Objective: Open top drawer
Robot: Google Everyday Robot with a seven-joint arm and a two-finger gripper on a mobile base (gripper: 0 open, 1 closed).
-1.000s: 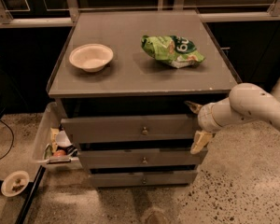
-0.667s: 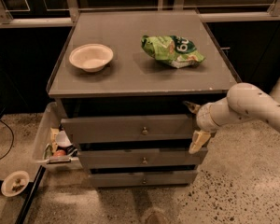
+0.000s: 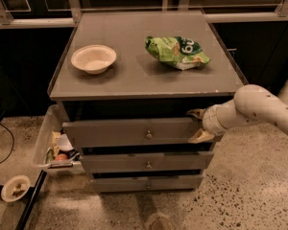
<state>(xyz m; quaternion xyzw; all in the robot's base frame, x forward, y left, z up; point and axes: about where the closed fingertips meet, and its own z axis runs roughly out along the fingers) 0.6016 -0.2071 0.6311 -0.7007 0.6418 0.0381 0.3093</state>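
Note:
The top drawer [image 3: 129, 133] is the widest grey front of three, with a small brass knob [image 3: 148, 134] at its centre. It stands slightly forward of the two narrower fronts below it. My gripper [image 3: 198, 125] is at the right end of this drawer front, on a white arm coming in from the right. Its fingers are partly spread, one fingertip [image 3: 197, 113] near the front's top edge and the other near its lower right corner. The drawer's interior is hidden.
A white bowl [image 3: 93, 58] and a green chip bag [image 3: 176, 51] lie on the cabinet top [image 3: 134, 80]. A clear bin of clutter [image 3: 55, 147] stands against the cabinet's left side. A small dish [image 3: 17, 187] and a dark pole [image 3: 31, 200] are on the floor at left.
My gripper has partly closed at the right end of the top drawer front. The drawer itself shows no clear movement.

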